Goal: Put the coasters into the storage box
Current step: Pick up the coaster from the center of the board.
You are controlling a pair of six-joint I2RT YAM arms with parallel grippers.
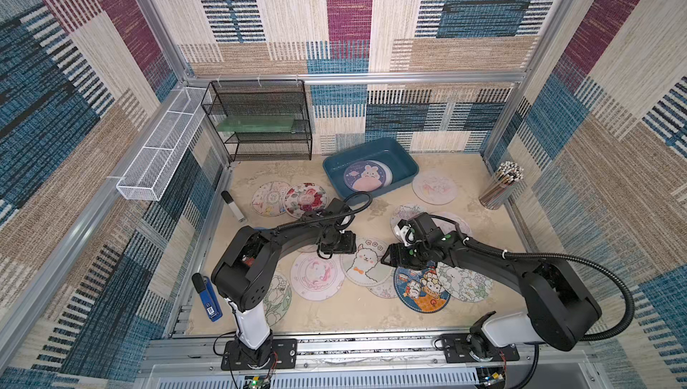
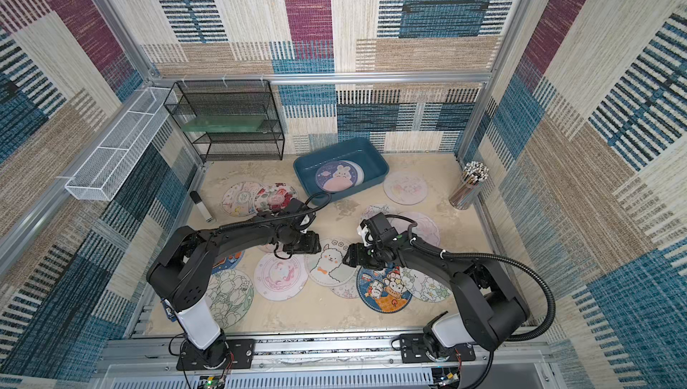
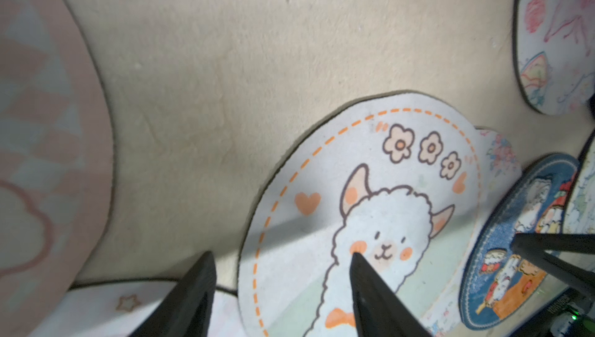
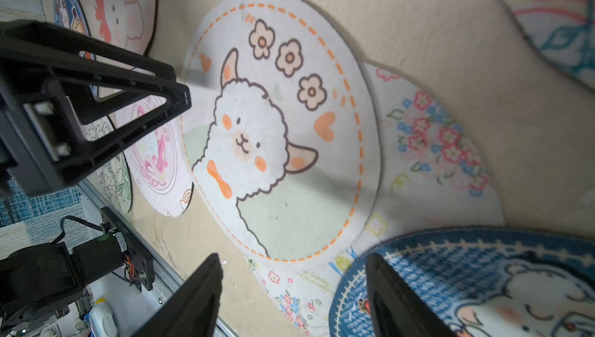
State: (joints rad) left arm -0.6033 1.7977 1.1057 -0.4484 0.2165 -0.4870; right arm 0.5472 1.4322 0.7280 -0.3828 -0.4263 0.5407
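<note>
The teal storage box (image 1: pixel 407 160) (image 2: pixel 376 162) stands at the back with a dark blue bunny coaster (image 1: pixel 366 177) lying in it. Several coasters lie flat on the beige table. An alpaca coaster (image 1: pixel 366 262) (image 2: pixel 331 262) (image 3: pixel 370 206) (image 4: pixel 280 126) lies between the two arms. My left gripper (image 1: pixel 351 246) (image 3: pixel 281 255) is open, its jaws standing either side of that coaster's edge, holding nothing. My right gripper (image 1: pixel 386 257) (image 4: pixel 293 256) is open over a floral coaster (image 4: pixel 434 132) and the rim of a blue cartoon coaster (image 1: pixel 422 290) (image 4: pixel 483 280).
A black mesh rack (image 1: pixel 260 123) and a white mesh basket (image 1: pixel 160 153) stand at the back left. At the right wall is a pencil cup (image 1: pixel 502 184). A blue stapler (image 1: pixel 208 298) lies at the front left. More coasters (image 1: pixel 305 199) (image 1: pixel 434 188) (image 1: pixel 316 275) are spread around.
</note>
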